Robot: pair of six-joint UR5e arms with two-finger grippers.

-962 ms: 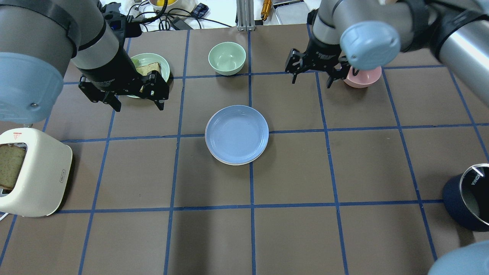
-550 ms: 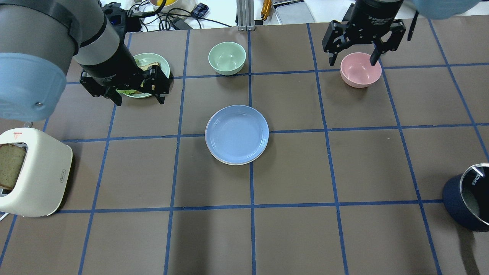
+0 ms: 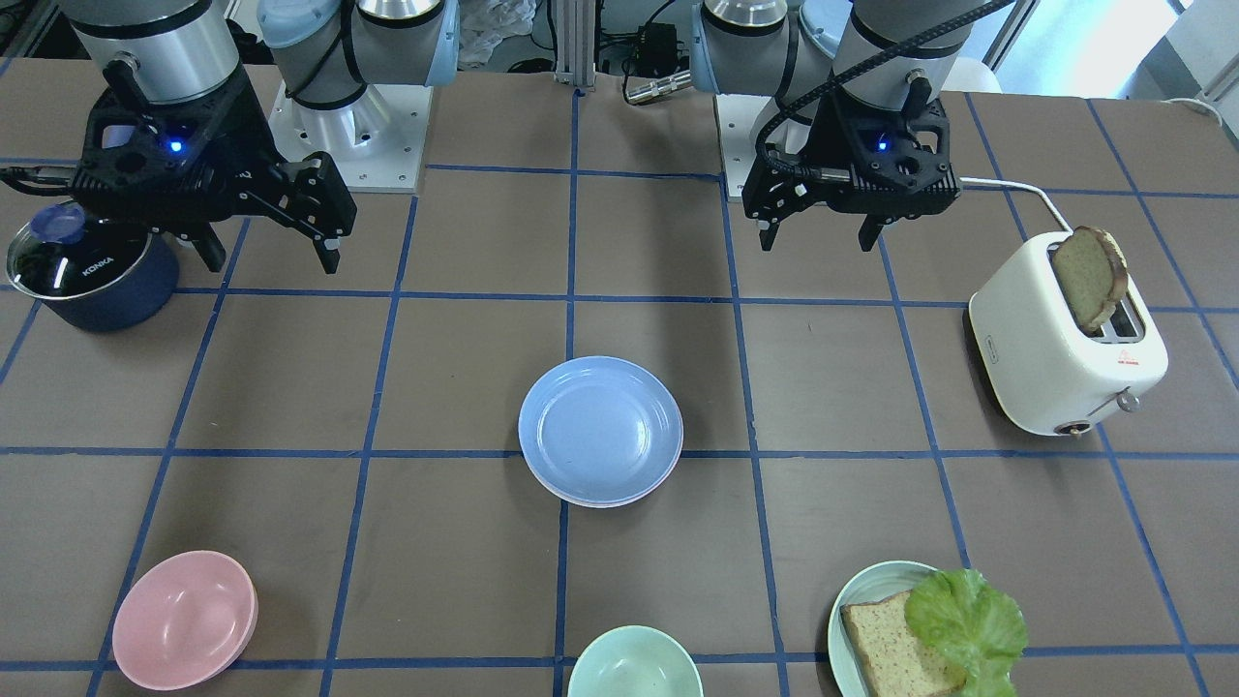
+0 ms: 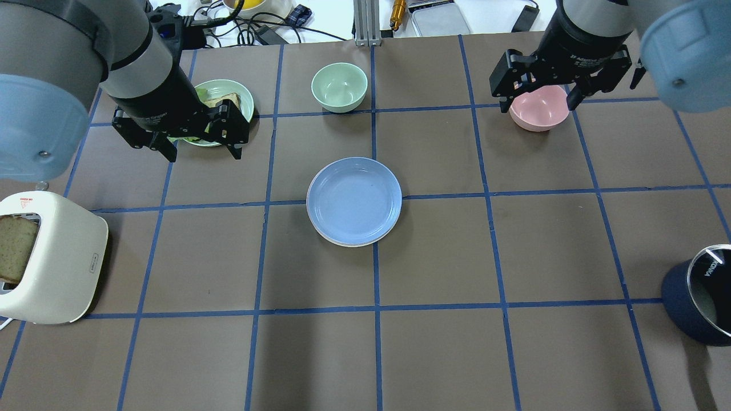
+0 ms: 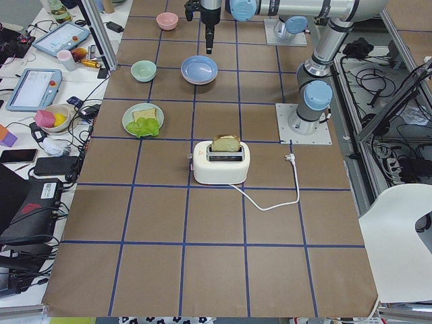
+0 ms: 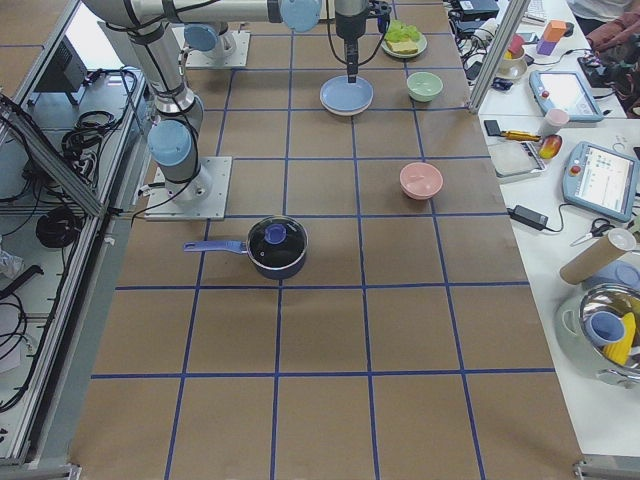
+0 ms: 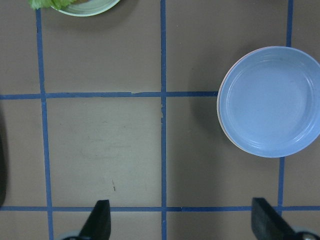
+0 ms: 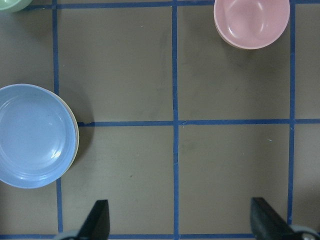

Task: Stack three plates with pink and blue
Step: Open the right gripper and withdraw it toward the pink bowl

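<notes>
The light blue plate (image 4: 354, 200) lies on top of a stack at the table's middle; it also shows in the front view (image 3: 600, 426), the left wrist view (image 7: 272, 100) and the right wrist view (image 8: 32, 135). Only a thin pinkish rim (image 7: 219, 107) and a cream rim (image 8: 76, 145) show under it. My left gripper (image 4: 204, 154) is open and empty, high above the table, left of and behind the stack. My right gripper (image 4: 538, 107) is open and empty, high over the bare table, in front of the pink bowl (image 8: 251, 22).
A pale green plate (image 4: 243, 97) with bread and lettuce sits under my left arm. A green bowl (image 4: 339, 85) stands at the back centre. A white toaster (image 4: 51, 262) with toast is at the left edge, a dark blue pot (image 4: 697, 302) at the right edge.
My right gripper has swung right and risen. My left gripper has hardly moved. The plate stack has not moved.
</notes>
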